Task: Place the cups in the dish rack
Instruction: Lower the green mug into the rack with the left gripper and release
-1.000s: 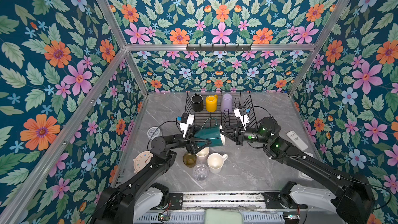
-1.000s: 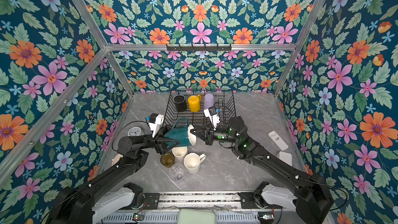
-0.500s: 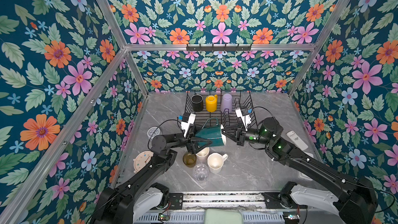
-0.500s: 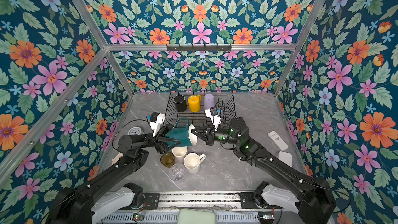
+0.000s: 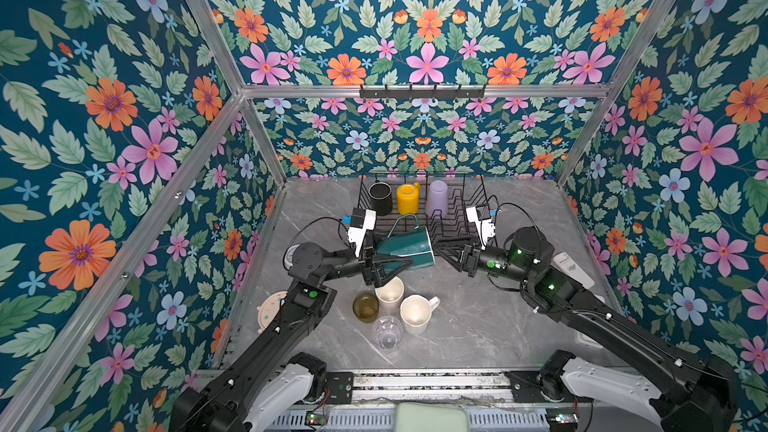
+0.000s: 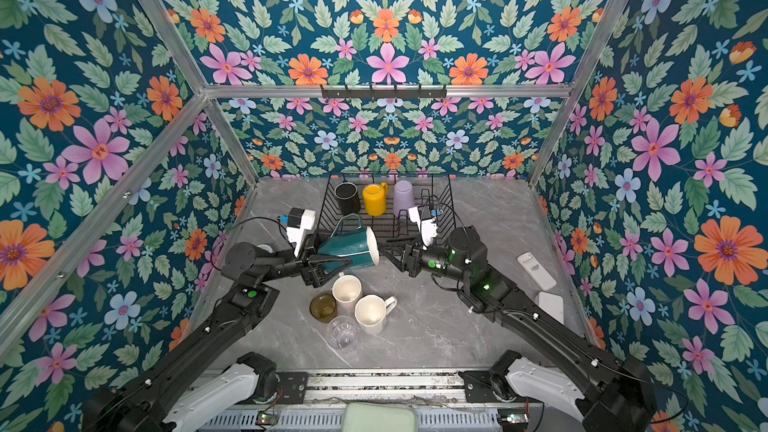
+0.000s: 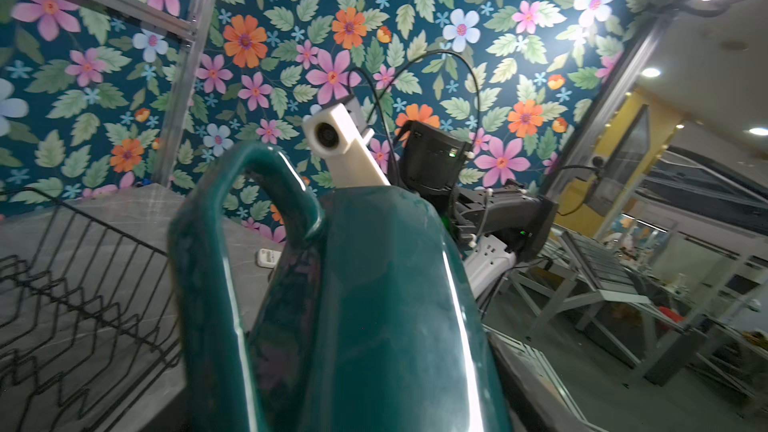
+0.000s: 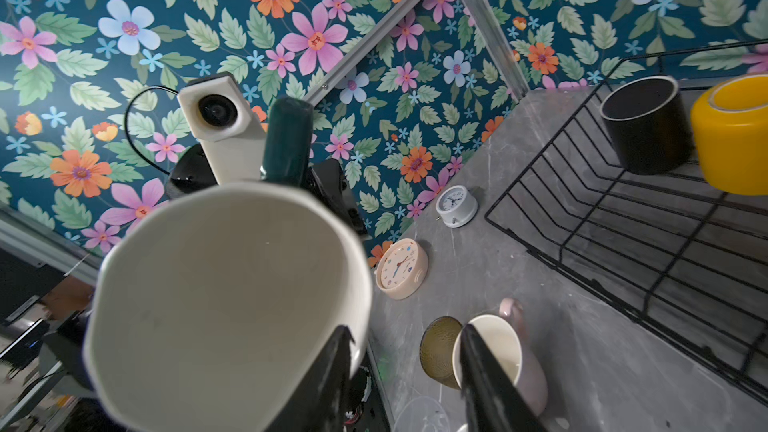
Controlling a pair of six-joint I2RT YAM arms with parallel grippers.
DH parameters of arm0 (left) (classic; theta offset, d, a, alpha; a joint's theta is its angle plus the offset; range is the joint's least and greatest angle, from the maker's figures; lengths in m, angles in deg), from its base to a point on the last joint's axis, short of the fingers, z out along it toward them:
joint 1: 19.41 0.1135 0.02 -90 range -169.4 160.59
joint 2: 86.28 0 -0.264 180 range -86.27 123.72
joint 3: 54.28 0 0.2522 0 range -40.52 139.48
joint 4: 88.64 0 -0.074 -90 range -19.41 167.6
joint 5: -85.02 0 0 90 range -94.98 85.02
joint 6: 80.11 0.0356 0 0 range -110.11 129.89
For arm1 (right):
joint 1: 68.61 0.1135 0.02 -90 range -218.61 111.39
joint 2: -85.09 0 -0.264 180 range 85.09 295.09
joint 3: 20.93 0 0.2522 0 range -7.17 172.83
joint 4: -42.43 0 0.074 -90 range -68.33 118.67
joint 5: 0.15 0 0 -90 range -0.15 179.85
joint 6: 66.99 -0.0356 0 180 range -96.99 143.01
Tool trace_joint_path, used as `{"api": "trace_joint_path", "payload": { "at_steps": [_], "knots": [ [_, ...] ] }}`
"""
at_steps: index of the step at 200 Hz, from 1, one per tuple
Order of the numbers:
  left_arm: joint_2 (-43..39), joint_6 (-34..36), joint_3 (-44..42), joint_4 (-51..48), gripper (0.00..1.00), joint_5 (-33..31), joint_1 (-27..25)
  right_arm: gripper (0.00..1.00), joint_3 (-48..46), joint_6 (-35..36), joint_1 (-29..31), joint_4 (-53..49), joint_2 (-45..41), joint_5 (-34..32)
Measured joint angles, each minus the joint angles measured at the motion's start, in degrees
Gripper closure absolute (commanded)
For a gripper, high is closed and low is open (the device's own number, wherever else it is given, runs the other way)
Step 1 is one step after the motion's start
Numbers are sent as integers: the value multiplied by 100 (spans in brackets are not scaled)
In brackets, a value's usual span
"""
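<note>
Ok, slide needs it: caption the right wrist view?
Open right claw facing the white mouth of the dark green mug, held sideways beside the dish rack.

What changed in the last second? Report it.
The right gripper opened, letting go of the rim of the dark green handled mug. The left gripper, still clamped around the mug's body, shifted it slightly up the frame in both top views. The black wire dish rack and everything else stayed put.

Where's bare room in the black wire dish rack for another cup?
Free for the dark green mug: front-left floor of the dish rack, bordered by black mug, yellow mug and near rim. Crowded: back row, those plus lilac tumbler; upright prongs fill the front right.
</note>
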Motion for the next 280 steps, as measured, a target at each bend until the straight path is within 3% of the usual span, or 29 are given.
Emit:
{"api": "trace_joint_path", "payload": {
  "at_steps": [33,61,114,180,280],
  "knots": [
    [151,1095,791,-2011,100,-883,9,23,-26,153,-17,-758,-479,-743],
    [455,1707,1384,-3412,100,-1751,9,16,-295,256,-17,-1250,-984,-1401],
    [1475,2435,2688,-5335,100,-3233,9,15,-566,297,-17,-1978,-1580,-2031],
    [2992,2881,4013,-6725,100,-4854,4,15,-798,295,-17,-2391,-1827,-2249],
    [4868,3241,5549,-7875,100,-5956,-13,15,-1134,269,-17,-2594,-2000,-2361]
  ]
}}
